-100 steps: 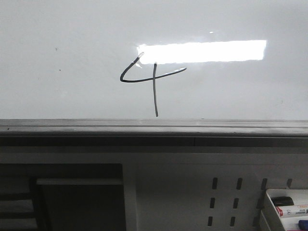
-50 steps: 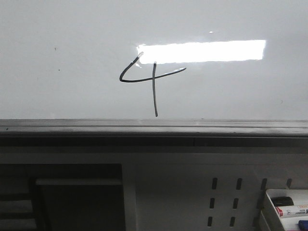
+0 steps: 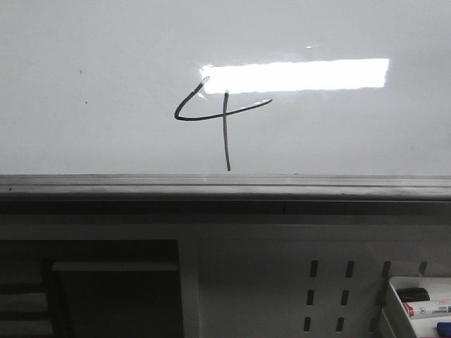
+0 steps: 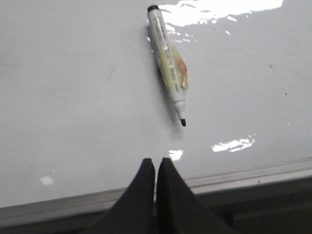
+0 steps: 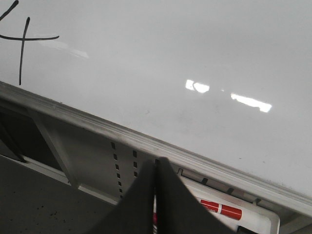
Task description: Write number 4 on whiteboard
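Now the thin black hand-drawn number 4 [image 5: 22,41] on the glossy white whiteboard [image 5: 170,58], well apart from the empty right gripper [image 5: 155,168], fingers pressed together, like the left gripper [image 4: 156,168].

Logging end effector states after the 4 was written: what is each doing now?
Left end effector: closed, holding nothing; marker lies loose on the whiteboard.
Right end effector: closed, empty.

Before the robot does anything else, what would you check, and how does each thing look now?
1. number 4 drawn on the whiteboard: ok.
2. Strokes complete and unsmudged: ok.
3. marker released, lying on the board: ok.
4. Marker cap back on: not ok, tip bare.
5. left gripper empty and shut: ok.
6. right gripper empty and shut: ok.
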You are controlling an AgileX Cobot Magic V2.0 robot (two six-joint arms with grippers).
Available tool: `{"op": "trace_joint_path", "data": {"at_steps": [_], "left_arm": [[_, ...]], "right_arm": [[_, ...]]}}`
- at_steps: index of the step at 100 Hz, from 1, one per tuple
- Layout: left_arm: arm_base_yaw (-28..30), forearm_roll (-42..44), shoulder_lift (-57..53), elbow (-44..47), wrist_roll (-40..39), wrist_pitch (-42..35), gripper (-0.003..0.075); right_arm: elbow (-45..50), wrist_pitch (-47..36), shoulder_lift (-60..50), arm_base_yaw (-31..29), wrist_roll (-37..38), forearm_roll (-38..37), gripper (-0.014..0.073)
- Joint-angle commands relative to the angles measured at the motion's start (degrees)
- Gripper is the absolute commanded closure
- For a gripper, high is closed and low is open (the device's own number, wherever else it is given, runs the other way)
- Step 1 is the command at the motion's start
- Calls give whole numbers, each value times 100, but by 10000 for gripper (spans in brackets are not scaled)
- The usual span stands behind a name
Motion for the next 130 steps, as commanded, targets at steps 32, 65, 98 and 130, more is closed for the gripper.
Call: {"op": "trace_joint_path", "data": {"at_steps": [32, 65, 98, 130], "left_arm": [[17, -42, -795, 1234, -51, -2536, 741], [17, -84, -1005, 1234, -125, -2441, 741], [29, 706, -1004, 1234, -740, -2408, 741], [29, 706, -1004, 1234, -834, -2387, 741]], "right_arm": [[-164, -378, 22, -24, -20, -172, 662], [-164, -386, 22, -24, -20, -172, 662], [-164, -386, 22, -24, -20, -172, 662], [-164, -386, 22, -24, -20, -172, 662]]}}
